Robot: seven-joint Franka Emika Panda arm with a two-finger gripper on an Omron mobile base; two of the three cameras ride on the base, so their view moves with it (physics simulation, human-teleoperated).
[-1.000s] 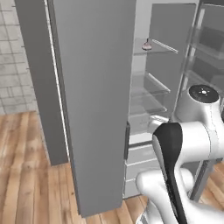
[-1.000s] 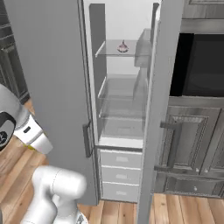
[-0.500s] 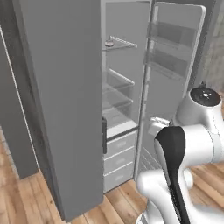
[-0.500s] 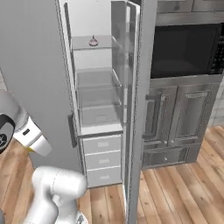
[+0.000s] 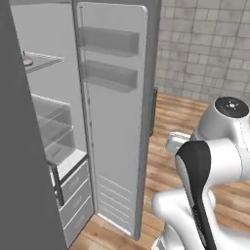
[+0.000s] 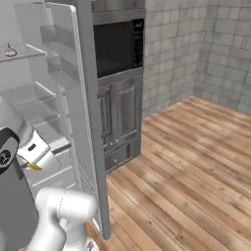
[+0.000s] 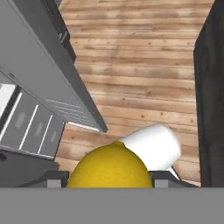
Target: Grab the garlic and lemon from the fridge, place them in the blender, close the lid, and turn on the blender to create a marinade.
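Note:
A yellow lemon sits between the two dark fingertips of my gripper, which is shut on it. In the right base view the hand hangs low in front of the fridge, and a bit of yellow shows under it. The fridge stands open, with pale door racks, glass shelves and white drawers. A small pale bulb, the garlic, rests on the top glass shelf. The blender and the lid are out of view.
A black built-in oven with dark cabinet doors stands right of the fridge. A grey tiled wall runs behind. Wood floor stretches open to the right. The grey left fridge door is close on my left.
The whole picture has slid left in both base views, so the camera has swung right. The fridge sits further left, and more of the tiled wall and floor has come into view.

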